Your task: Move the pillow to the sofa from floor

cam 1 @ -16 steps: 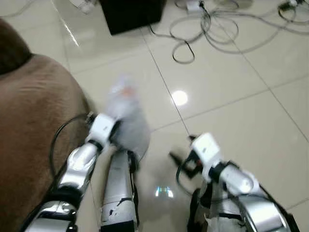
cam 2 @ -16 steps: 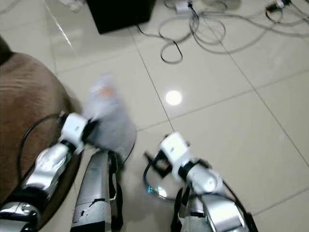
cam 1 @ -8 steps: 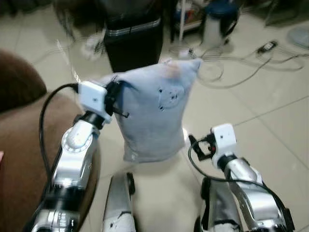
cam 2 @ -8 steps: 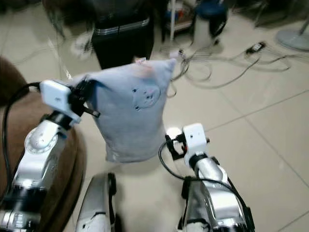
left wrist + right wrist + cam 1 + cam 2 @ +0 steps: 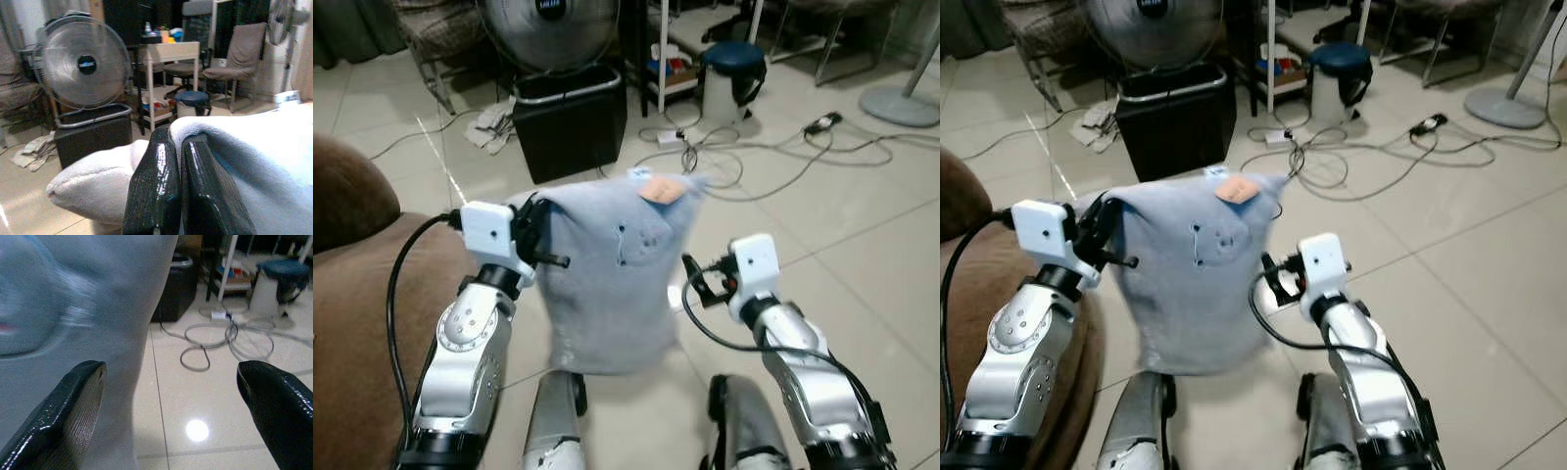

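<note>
At your far left sits the sofa, a rounded brown mass with a short, suede-like nap; nothing rests on it, so the placing is still yours to do. Next comes your left gripper, its two glossy black fingers pressed tight together on an upper corner of the pillow, the fabric bunched between them. The pillow hangs clear of the floor, in the air just beside the sofa's right edge, so the lift looks done and the carry across and the release remain. It is pale blue-grey, soft and slack, sagging into a loose sack shape under its own weight, with a small orange tag at its top corner and a faint stitched motif on its face. To its right, your right gripper hovers just beside the pillow with fingers spread wide, holding nothing. The floor is glossy cream tile crossed by loose cables, with a black bin and a fan beyond.
</note>
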`<state>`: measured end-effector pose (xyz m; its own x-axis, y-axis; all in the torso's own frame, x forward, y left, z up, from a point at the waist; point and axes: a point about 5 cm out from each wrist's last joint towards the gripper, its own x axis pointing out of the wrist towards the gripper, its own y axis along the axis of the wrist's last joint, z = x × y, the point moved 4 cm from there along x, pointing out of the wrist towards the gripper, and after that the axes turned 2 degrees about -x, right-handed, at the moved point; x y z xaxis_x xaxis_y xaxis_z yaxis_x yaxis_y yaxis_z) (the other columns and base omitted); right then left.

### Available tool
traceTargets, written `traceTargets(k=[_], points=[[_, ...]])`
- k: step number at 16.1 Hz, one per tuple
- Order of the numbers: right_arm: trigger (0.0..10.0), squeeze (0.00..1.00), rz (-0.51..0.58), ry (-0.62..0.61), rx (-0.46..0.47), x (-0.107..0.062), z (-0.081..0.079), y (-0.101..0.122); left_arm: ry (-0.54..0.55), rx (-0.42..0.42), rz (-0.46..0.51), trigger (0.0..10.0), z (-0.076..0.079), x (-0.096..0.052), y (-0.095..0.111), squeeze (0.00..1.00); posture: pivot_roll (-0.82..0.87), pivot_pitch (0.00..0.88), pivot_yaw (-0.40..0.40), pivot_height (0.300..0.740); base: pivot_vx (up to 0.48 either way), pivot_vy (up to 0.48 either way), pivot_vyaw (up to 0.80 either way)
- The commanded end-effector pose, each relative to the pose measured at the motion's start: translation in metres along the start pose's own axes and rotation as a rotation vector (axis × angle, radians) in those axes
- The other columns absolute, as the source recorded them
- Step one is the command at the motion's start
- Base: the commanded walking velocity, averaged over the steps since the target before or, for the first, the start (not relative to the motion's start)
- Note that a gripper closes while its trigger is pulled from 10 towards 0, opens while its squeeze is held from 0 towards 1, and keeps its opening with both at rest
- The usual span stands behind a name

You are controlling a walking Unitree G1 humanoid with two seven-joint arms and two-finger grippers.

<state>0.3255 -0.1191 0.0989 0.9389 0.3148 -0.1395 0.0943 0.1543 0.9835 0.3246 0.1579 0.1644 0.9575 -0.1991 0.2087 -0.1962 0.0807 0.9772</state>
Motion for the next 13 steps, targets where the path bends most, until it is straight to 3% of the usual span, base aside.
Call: traceTargets(k=[1,4,5,6,10,13], points=[[10.0,0.00,0.008,0.019,0.005,0.004,-0.002,0.001,0.043,0.007,0.064,0.0,-0.007,0.004,0.018,0.00,0.11,0.000,0.030,0.641,0.000,0.000,0.00],[10.0,0.00,0.038,0.049,0.002,0.011,-0.009,0.009,0.056,0.026,0.073,0.0,-0.004,0.005,0.021,0.00,0.13,0.000,0.007,0.671,0.000,0.000,0.00],[10.0,0.00,0.061,0.046,0.013,0.014,-0.009,0.014,0.056,0.023,0.039,3.1,-0.004,0.004,0.013,0.00,0.14,0.000,0.000,0.681,0.000,0.000,0.00],[10.0,0.00,0.067,0.045,0.017,0.015,-0.009,0.015,0.054,0.022,0.015,10.0,-0.004,0.004,0.008,0.00,0.14,0.000,0.000,0.686,0.000,0.000,0.00],[10.0,0.00,0.068,0.057,0.007,0.023,-0.007,0.017,0.087,0.073,-0.133,10.0,-0.007,-0.004,-0.020,0.00,0.18,0.000,-0.038,0.721,0.000,0.000,0.00],[10.0,0.00,0.066,0.076,0.013,0.029,-0.013,0.016,0.139,0.123,-0.163,10.0,-0.019,-0.009,-0.023,0.00,0.20,0.000,-0.052,0.740,0.000,0.000,0.00]])
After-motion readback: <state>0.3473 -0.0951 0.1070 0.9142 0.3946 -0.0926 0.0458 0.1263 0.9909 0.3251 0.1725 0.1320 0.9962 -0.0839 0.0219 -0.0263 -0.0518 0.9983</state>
